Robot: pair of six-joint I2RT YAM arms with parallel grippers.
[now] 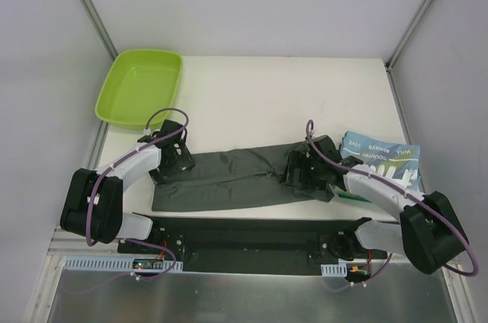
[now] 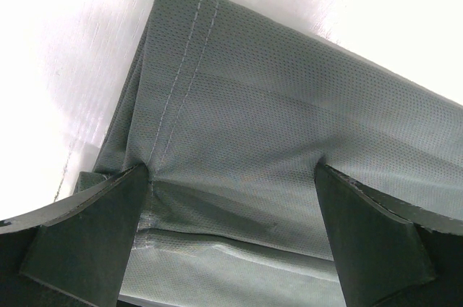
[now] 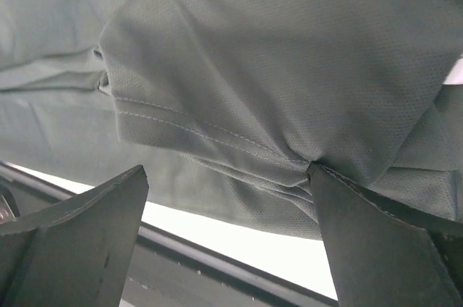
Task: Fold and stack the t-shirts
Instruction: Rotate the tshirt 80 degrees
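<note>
A dark grey t-shirt (image 1: 229, 177) lies folded into a long strip across the near middle of the table. My left gripper (image 1: 177, 161) is down on its left end, open, both fingertips pressing the cloth (image 2: 239, 140) near a stitched hem. My right gripper (image 1: 299, 174) is at its right end, open; one fingertip (image 3: 340, 191) pushes into a bunched sleeve hem (image 3: 217, 133) and the other hangs by the cloth's near edge. A light blue printed object (image 1: 381, 157) with white lettering lies at the right, behind the right arm.
A lime-green tray (image 1: 141, 85) sits at the back left corner. A black rail (image 1: 252, 235) runs along the near table edge between the arm bases. White walls enclose the table on the left, back and right.
</note>
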